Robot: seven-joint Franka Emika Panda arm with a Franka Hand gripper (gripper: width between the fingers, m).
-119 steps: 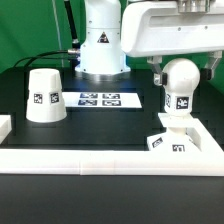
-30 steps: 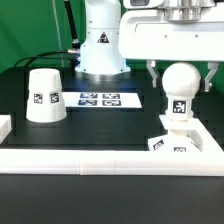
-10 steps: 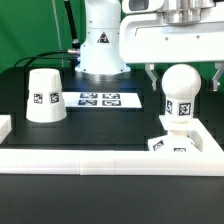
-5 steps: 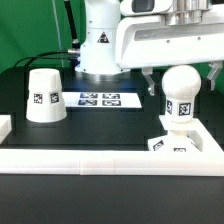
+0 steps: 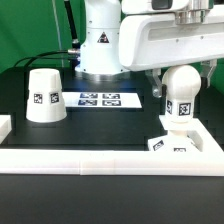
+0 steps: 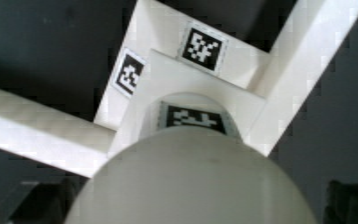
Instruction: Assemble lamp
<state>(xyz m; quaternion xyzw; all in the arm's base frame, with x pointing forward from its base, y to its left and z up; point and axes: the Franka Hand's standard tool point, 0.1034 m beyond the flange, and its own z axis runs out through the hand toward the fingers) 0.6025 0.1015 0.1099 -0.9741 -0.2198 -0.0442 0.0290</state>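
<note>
Gripper (image 5: pixel 184 80) spread wide, clear of the bulb (image 5: pixel 181 95) — which stands on the base (image 5: pixel 170 143).

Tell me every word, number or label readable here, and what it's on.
No readable words or numbers anywhere.
shade: two black-and-white square tags, pattern only.
bulb: two such tags.
base: two such tags showing.
marker board: several tags.
robot arm: dark triangular emblem, too blurred to read.
</note>
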